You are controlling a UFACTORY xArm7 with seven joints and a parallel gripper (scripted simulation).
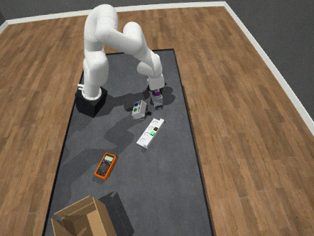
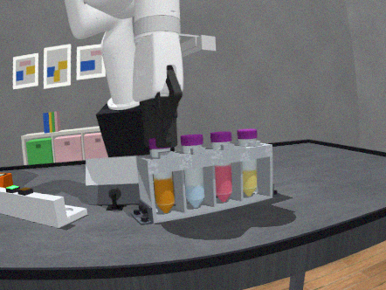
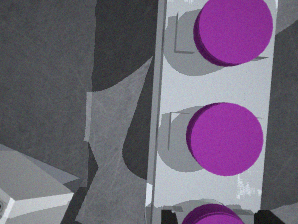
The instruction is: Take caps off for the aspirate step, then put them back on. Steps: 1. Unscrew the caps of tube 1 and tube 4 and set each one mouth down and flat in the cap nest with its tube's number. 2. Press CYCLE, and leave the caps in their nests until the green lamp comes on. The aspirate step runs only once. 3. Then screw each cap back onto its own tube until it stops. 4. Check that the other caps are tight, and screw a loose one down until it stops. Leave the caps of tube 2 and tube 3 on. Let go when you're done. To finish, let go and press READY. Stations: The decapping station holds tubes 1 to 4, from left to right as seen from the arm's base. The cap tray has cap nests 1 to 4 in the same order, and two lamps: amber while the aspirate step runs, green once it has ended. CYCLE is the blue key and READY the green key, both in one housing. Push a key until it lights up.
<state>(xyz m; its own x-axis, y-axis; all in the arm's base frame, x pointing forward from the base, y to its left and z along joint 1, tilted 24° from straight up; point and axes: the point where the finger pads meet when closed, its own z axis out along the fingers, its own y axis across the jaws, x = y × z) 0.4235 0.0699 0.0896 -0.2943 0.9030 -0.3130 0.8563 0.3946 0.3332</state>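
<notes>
The white tube rack (image 2: 205, 175) holds four tubes with purple caps. My gripper (image 2: 159, 144) is lowered over the cap (image 2: 154, 144) of the orange-filled tube, the leftmost in the exterior view. Its dark fingers stand on either side of that cap, loosened and not clamping it. In the wrist view that cap (image 3: 212, 216) shows at the bottom edge between the fingertips. Two neighbouring caps (image 3: 225, 139) (image 3: 233, 30) sit on their tubes. The cap tray (image 1: 150, 133) shows a lit green lamp (image 1: 152, 133) and a dark lamp (image 1: 155, 128). Its nests look empty.
The key housing (image 1: 138, 109) with the blue key (image 1: 136, 105) and green key (image 1: 134, 110) stands left of the rack. An orange multimeter (image 1: 106, 165) and an open cardboard box (image 1: 83, 217) lie nearer the front of the mat.
</notes>
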